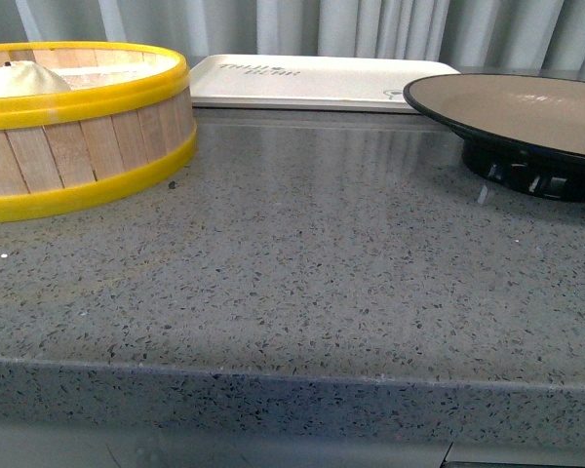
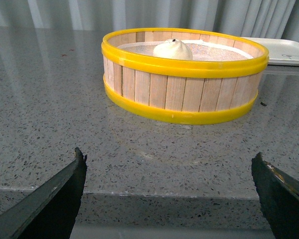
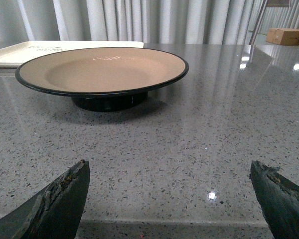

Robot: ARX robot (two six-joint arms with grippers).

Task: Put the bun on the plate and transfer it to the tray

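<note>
Sitting inside the yellow-rimmed wooden steamer basket (image 1: 88,146) at the left of the speckled grey counter (image 1: 302,283), the bun (image 1: 21,78) showed only its white, pinched top above the rim in the front view; your left gripper (image 2: 169,164) hung low near the counter's front edge, facing that basket, its two dark fingers spread wide and holding nothing; your right gripper (image 3: 169,169) was spread just as wide and was equally empty, pointed at the plate (image 3: 102,69); that plate stood on its black foot at the right of the counter, its matte brown inside bare, well apart from the basket; you could see the tray (image 1: 312,83) lying flat at the back of the counter, behind both basket and plate and spanning the gap between them, with faint lettering at its basket end and a small mark near the plate; pale pleated curtains (image 1: 370,24) closed off the background; a cardboard box (image 3: 286,36) sat far off behind the counter in the right wrist view.
</note>
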